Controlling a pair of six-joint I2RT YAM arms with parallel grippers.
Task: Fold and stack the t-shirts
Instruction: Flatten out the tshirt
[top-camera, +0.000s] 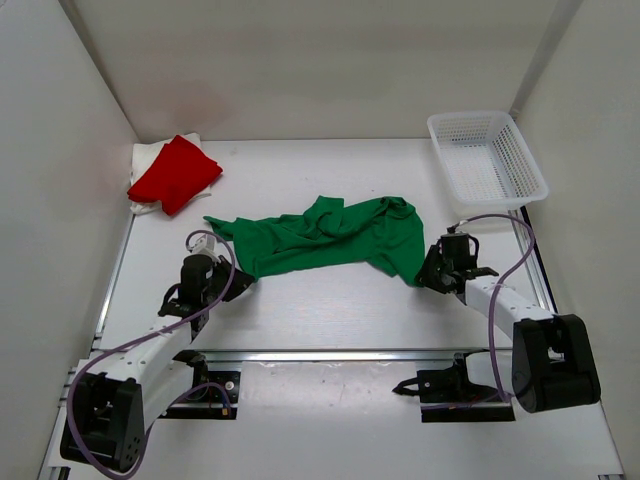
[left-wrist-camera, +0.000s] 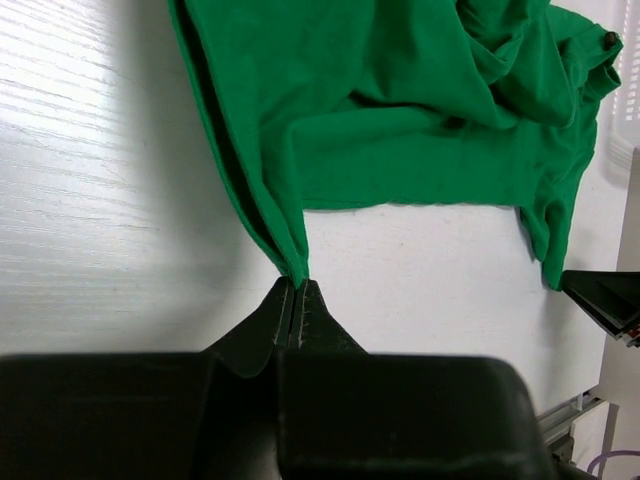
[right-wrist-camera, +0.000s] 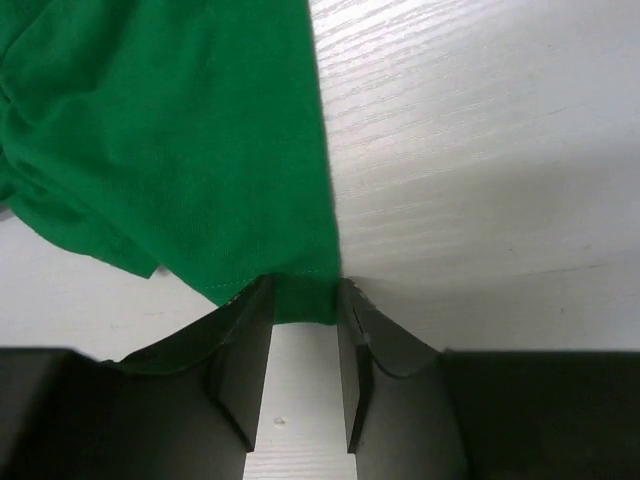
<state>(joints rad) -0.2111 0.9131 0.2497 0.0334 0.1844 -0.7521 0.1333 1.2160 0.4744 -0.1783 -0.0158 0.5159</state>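
The green t-shirt (top-camera: 330, 235) lies crumpled and stretched across the middle of the table. My left gripper (top-camera: 236, 281) is at its near-left corner, shut on a pinch of the green cloth (left-wrist-camera: 290, 240) right at the tips (left-wrist-camera: 298, 285). At the shirt's near-right corner, my right gripper (top-camera: 428, 272) has its jaws apart, with the green hem (right-wrist-camera: 305, 300) lying between the two fingertips (right-wrist-camera: 305, 295). The red t-shirt (top-camera: 175, 172) sits folded on the cream-white t-shirt (top-camera: 145, 155) at the far left.
A white mesh basket (top-camera: 470, 117) stands at the far right corner. White walls close in the table on three sides. A metal rail (top-camera: 330, 355) runs along the near edge in front of the arm bases.
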